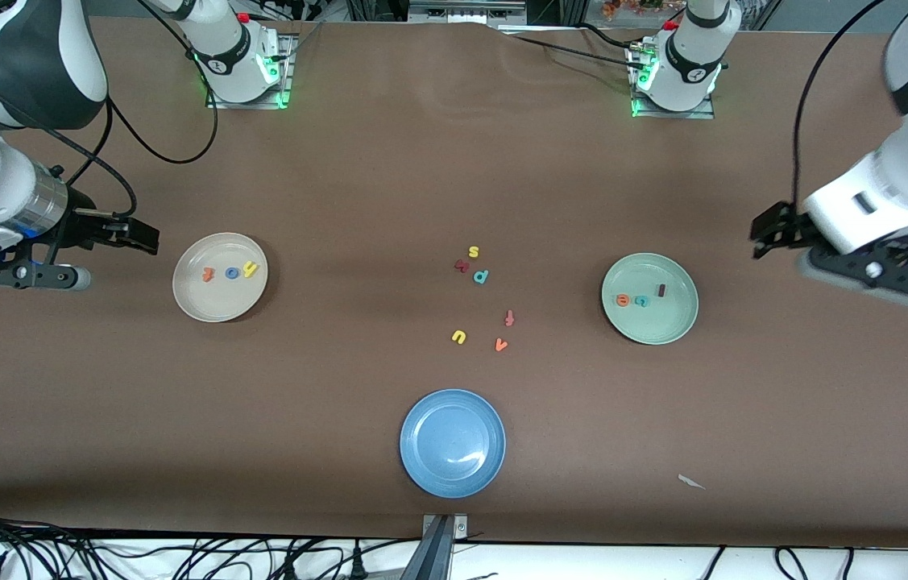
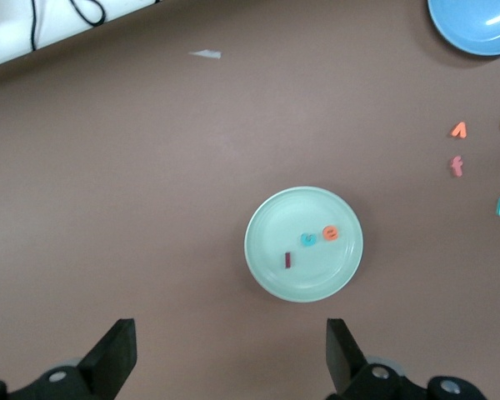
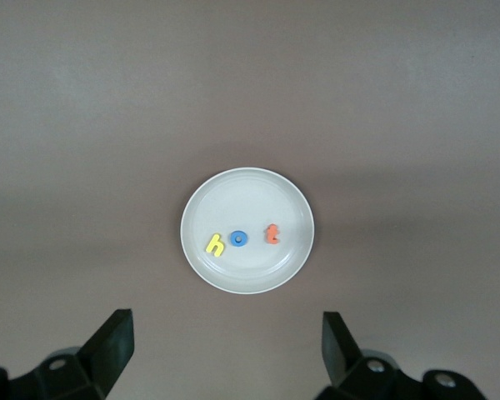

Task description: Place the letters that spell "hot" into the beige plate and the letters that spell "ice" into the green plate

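The left gripper (image 1: pixel 768 234) hangs at the right edge of the front view with its jaws spread and nothing between them, over bare tabletop (image 1: pixel 389 177) just beside the green plate (image 1: pixel 675 322). That plate sits right of centre in the frame and carries the maroon i (image 1: pixel 661 290), the teal c (image 1: pixel 641 301) and the orange e (image 1: pixel 623 300) in a short row. The right gripper (image 1: pixel 139 235) hangs at the left edge of the frame, jaws likewise spread and empty, over the tabletop beside the beige plate (image 1: pixel 200 306). In that plate lie the yellow h (image 1: pixel 250 269), the blue o (image 1: pixel 232 273) and the orange t (image 1: pixel 208 275), side by side. Between the two plates, around the middle of the frame, loose letters are scattered: a yellow s (image 1: pixel 474 251), a maroon letter (image 1: pixel 462 265), a teal p (image 1: pixel 481 276), an orange-red f (image 1: pixel 509 317), a yellow u (image 1: pixel 458 337) and an orange v (image 1: pixel 501 345). Low in the frame, below them, stands a blue plate (image 1: pixel 421 467) with nothing in it.
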Controlling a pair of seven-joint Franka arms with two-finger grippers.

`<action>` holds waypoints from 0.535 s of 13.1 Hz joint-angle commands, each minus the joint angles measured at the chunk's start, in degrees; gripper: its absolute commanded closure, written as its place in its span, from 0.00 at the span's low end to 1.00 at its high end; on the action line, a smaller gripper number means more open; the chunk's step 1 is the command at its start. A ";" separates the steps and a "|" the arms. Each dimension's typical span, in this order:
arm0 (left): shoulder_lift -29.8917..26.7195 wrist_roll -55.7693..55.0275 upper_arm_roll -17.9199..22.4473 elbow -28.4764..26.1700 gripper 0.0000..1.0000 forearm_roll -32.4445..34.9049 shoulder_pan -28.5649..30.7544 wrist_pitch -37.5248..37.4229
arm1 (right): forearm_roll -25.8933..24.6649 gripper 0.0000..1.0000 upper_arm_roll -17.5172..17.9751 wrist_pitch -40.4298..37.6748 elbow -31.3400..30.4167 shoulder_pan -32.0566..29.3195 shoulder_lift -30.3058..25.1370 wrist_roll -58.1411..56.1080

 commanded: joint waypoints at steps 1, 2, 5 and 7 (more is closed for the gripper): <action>-8.54 1.18 2.88 -11.78 0.00 -1.69 -1.71 5.66 | -0.86 0.00 1.07 -1.07 -0.29 -0.88 -1.31 -0.63; -10.65 1.17 3.06 -14.95 0.00 -1.69 -1.72 8.12 | -0.77 0.00 1.07 -1.07 -0.29 -0.88 -1.31 -0.63; -13.04 -0.49 3.24 -16.65 0.00 -4.06 -1.98 7.54 | -0.86 0.00 1.07 -1.07 -0.29 -0.88 -1.31 -0.63; -13.14 -3.03 3.32 -16.66 0.00 -4.15 -2.33 5.61 | -0.77 0.00 0.90 -1.07 -0.29 -0.88 -1.31 -0.72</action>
